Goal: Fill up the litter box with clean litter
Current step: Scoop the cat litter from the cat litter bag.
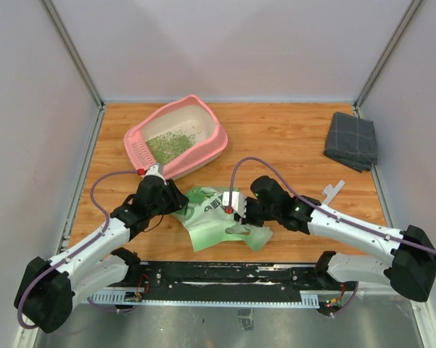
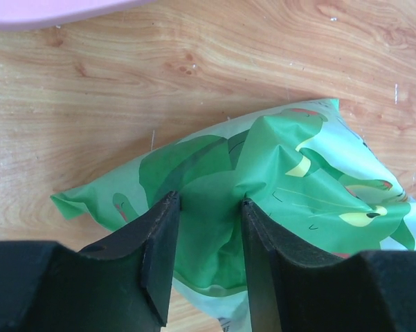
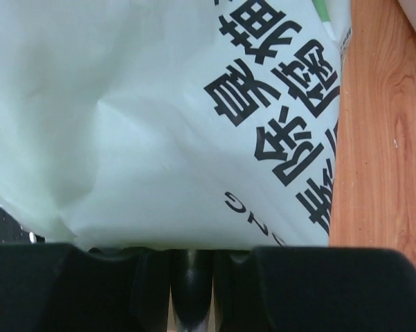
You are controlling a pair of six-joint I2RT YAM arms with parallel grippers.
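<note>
Left gripper (image 2: 208,207): jaws partway apart, straddling a raised fold of the bag (image 1: 219,221). The green plastic fills the gap between the fingers (image 2: 159,249). Cannot tell whether they press it yet. Bag corner sticks out to this gripper's left, flat on the table (image 1: 290,138).

Right gripper (image 3: 192,259): jaws narrow, clamped on the bag's edge. The pale printed side of the bag rises straight off its fingertips and fills the wrist view. Bare wood shows to this gripper's right.

The two grippers face each other across the bag, which lies crumpled between them.

Litter box (image 1: 203,156): just ahead of the left gripper, past its fingertips, apart from the bag. It sits ahead and to the left of the right gripper, farther off. Upright on the table.

Litter (image 1: 167,147): green granules, thin loose patch inside the box, at the end nearer the left gripper. The rest of the floor is pale and bare.

Grey folded cloth (image 1: 352,141): well ahead and right of the right gripper, at the table's far right edge.
</note>
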